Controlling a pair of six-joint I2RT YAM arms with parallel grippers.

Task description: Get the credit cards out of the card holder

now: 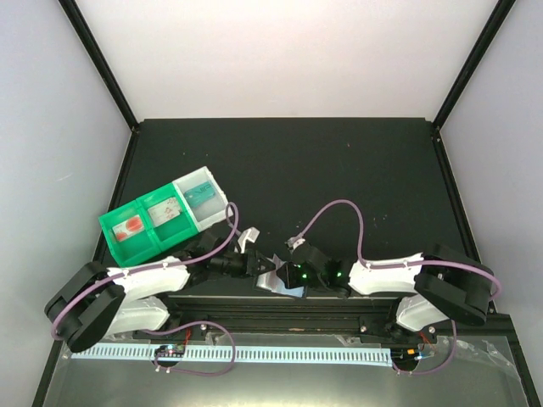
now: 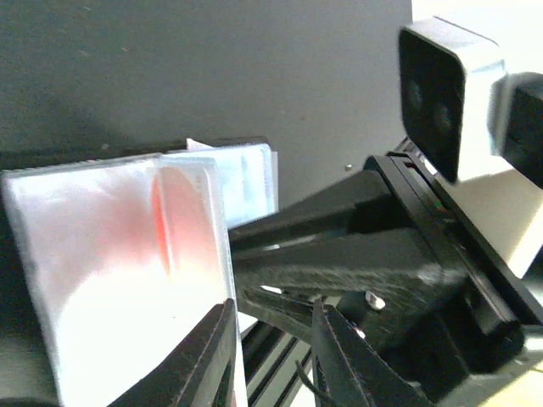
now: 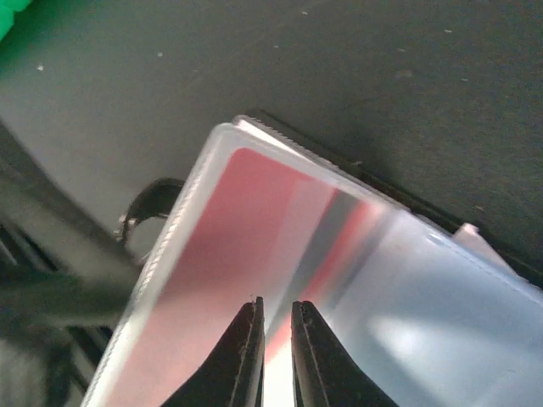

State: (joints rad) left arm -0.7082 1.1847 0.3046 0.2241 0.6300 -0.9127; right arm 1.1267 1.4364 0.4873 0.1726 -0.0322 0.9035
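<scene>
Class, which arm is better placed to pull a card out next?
Probably the left. The right gripper is pinched on the card holder at its clear sleeve, steadying it; the left gripper stands open at the holder's edge, free to take a card.

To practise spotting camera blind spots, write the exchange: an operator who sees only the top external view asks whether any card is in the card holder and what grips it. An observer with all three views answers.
Operator: From above, the card holder is just a pale scrap. Is any card inside?
Observer: Yes. The right wrist view shows a red card with a grey stripe, lying inside the holder's clear sleeve.
Operator: Is the right gripper on the holder?
Observer: Its fingers are closed to a narrow slit on that sleeve, directly over the red card.
</scene>
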